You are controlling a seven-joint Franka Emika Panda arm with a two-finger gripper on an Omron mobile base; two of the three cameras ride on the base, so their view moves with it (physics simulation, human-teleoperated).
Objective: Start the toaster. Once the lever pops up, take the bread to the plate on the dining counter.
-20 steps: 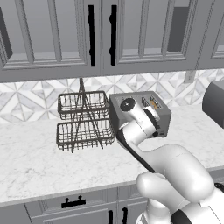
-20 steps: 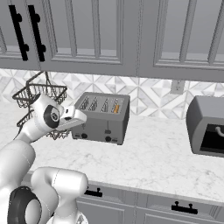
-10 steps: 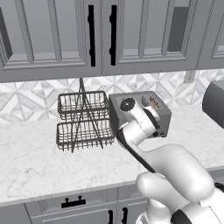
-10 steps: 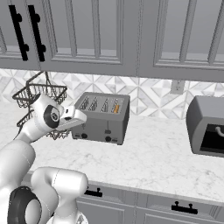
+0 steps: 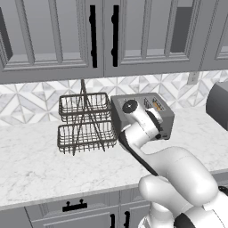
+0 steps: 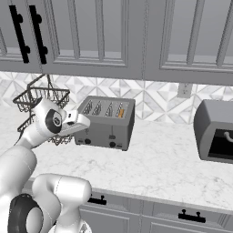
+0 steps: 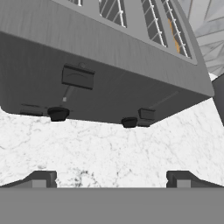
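Table [image 7: 109, 148] lay bare between our empty gripper [image 7: 111, 178] and the toaster [image 7: 113, 74]; the hand view gave us its lever [image 7: 78, 77], the right base view its bread [image 6: 120, 112].

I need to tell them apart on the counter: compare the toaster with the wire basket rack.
The toaster is a solid, closed grey metal box; the wire basket rack is open dark wire you see through.
The toaster is one block with slots on top; the rack has two stacked baskets.
The toaster carries black knobs on its front; the rack has none.
Both stand on the marble worktop by the tiled wall.
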